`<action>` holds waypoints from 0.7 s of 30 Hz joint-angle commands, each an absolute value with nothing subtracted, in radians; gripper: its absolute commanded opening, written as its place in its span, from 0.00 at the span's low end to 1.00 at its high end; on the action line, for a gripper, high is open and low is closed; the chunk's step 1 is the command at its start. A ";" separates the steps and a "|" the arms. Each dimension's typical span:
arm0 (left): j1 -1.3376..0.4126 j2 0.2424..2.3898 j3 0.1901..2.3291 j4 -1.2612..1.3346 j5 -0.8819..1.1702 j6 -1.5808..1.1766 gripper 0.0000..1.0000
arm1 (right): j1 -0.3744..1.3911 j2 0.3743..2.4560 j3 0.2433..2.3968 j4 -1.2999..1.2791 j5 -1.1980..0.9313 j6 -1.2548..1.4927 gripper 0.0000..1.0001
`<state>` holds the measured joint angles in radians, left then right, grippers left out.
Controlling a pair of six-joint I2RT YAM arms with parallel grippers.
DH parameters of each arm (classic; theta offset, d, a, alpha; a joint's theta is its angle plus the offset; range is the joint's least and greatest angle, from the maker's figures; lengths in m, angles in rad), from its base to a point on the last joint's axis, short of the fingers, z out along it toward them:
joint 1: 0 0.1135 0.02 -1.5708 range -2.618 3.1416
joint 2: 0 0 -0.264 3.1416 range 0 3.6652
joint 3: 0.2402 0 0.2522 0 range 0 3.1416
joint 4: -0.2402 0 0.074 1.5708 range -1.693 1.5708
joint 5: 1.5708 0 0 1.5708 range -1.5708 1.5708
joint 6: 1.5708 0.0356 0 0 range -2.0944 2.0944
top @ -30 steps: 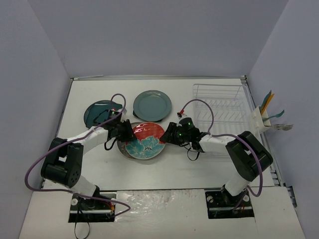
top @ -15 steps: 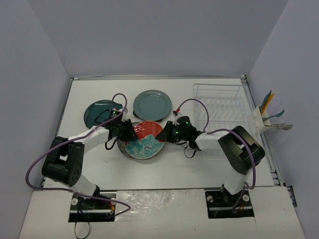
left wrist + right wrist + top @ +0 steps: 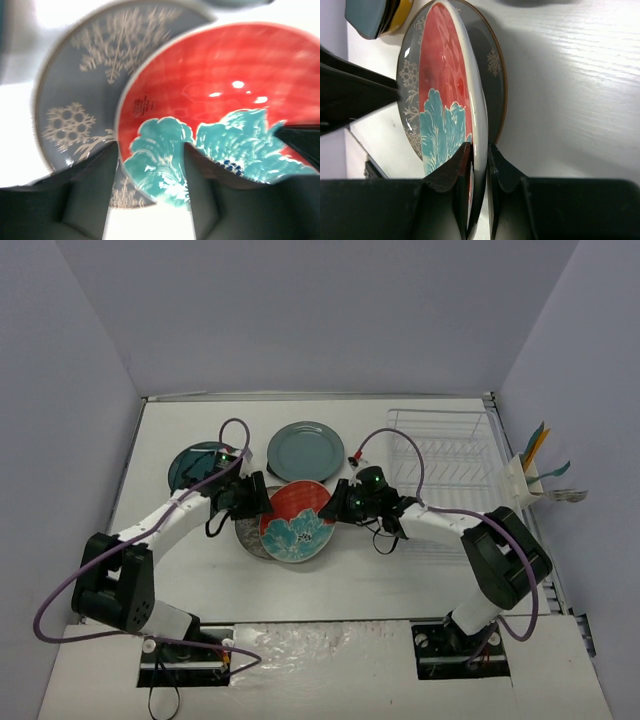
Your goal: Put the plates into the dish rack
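Red plate [image 3: 297, 522], glossy glaze with a teal flower, sat mid-table [image 3: 330, 580], tilted up off a matte grey snowflake plate [image 3: 75, 90] beneath it. My right gripper [image 3: 479, 150] was clamped on its thin pale rim. My left gripper [image 3: 150, 150] had jaws apart at the opposite edge. White wire dish rack [image 3: 445, 455] stood to the right, clear of the plate.

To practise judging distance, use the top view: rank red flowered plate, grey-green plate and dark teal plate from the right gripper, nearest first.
1. Red flowered plate, in the right gripper.
2. Grey-green plate, behind.
3. Dark teal plate, far left.
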<state>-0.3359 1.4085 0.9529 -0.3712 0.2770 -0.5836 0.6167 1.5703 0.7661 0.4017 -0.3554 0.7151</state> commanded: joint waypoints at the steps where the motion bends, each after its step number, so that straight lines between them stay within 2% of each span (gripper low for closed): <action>1: -0.337 1.237 1.157 -0.521 0.153 -0.482 0.66 | 0.610 1.430 0.951 0.326 -0.348 0.618 0.00; 4: -0.334 1.176 1.236 -0.626 0.065 -0.432 0.82 | 0.593 1.392 1.030 0.234 -0.354 0.572 0.00; 9: -0.333 1.111 1.280 -0.712 -0.029 -0.368 0.96 | 0.494 1.342 1.185 0.114 -0.371 0.490 0.00; 15: -0.331 1.019 1.177 -0.754 -0.104 -0.324 0.97 | 0.329 1.294 1.397 -0.102 -0.342 0.253 0.00; 21: -0.328 0.919 1.065 -0.718 -0.162 -0.290 0.97 | 0.083 1.258 1.501 -0.158 -0.293 0.036 0.00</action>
<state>-0.3340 0.9862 1.0806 -0.7532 -0.0915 -0.3414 0.2248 1.3460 1.3891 -0.2276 -0.2796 0.1987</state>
